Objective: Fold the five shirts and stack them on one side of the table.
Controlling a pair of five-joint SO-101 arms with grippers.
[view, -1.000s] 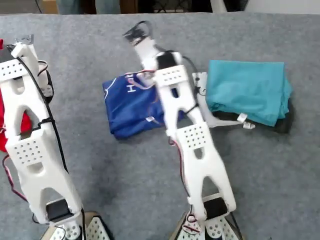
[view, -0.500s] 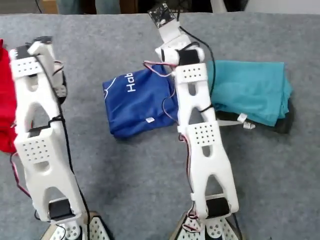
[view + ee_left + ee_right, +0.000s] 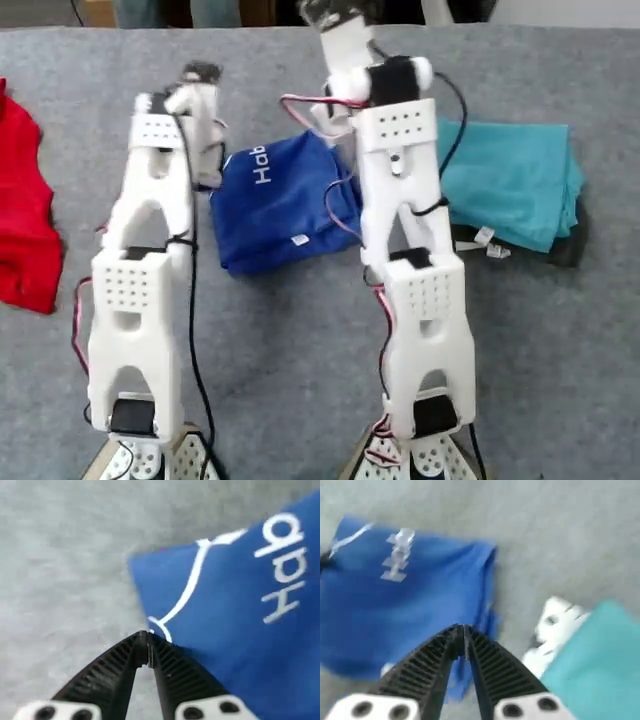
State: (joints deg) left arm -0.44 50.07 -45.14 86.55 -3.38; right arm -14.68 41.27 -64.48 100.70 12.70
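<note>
A folded blue shirt (image 3: 280,205) lies mid-table between my two arms. In the left wrist view my left gripper (image 3: 148,637) is shut, its tips right at the left edge of the blue shirt (image 3: 235,610), with no cloth seen between them. My right gripper (image 3: 464,630) is also shut and hovers over the opposite edge of the blue shirt (image 3: 395,605). To the right is a stack topped by a folded teal shirt (image 3: 510,185), with a white shirt (image 3: 470,240) and a dark one (image 3: 570,245) beneath. An unfolded red shirt (image 3: 25,220) lies at the far left.
Grey cloth covers the table (image 3: 260,360). Both arm bases stand at the near edge. Open surface lies between the red shirt and the left arm, and in front of the blue shirt. Red cables hang along the right arm over the blue shirt.
My left arm has swung right from over the red shirt to the blue shirt's left corner. My right arm has shifted right and back, off the blue shirt's middle.
</note>
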